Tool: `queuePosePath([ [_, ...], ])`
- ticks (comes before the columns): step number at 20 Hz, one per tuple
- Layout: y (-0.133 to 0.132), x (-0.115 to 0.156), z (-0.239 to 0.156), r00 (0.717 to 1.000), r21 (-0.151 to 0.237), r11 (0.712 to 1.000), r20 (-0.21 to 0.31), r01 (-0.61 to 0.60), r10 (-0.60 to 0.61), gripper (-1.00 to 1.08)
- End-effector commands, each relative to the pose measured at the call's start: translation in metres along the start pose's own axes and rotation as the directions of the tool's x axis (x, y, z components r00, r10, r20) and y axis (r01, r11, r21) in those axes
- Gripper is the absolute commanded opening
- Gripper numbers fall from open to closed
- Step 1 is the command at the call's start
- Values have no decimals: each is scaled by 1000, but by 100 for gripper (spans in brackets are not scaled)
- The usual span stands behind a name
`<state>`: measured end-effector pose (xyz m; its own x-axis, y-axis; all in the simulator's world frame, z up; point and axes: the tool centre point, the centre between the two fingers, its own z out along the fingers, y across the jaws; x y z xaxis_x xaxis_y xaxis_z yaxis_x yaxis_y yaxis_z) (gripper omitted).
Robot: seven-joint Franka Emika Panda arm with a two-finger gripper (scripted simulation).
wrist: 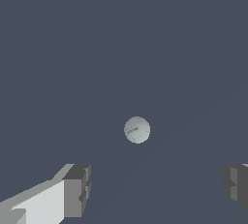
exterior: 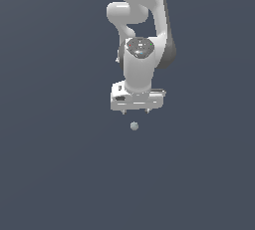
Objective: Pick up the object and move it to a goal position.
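Observation:
The object is a tiny pale grey-green sphere (exterior: 134, 126) lying on the dark grey surface. My white gripper (exterior: 136, 111) hangs just above it, a little toward the back, with its fingers spread wide and nothing between them. In the wrist view the sphere (wrist: 137, 130) lies ahead of the gap between the two grey fingertips (wrist: 77, 189), clear of both. The gripper (wrist: 157, 186) is open and not touching the sphere.
The white arm (exterior: 142, 20) rises behind the gripper toward the top of the exterior view. The surface (exterior: 50, 149) is a plain dark grey plane all around. No goal marker shows.

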<state>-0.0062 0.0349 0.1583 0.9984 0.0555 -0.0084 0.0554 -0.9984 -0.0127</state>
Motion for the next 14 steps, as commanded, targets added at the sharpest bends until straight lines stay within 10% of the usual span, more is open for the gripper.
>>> queuePosePath([
  [1, 0, 0, 0, 1000, 0, 1000, 0, 0, 0, 100],
  [14, 22, 5, -5, 998, 9, 998, -12, -69, 69, 100],
])
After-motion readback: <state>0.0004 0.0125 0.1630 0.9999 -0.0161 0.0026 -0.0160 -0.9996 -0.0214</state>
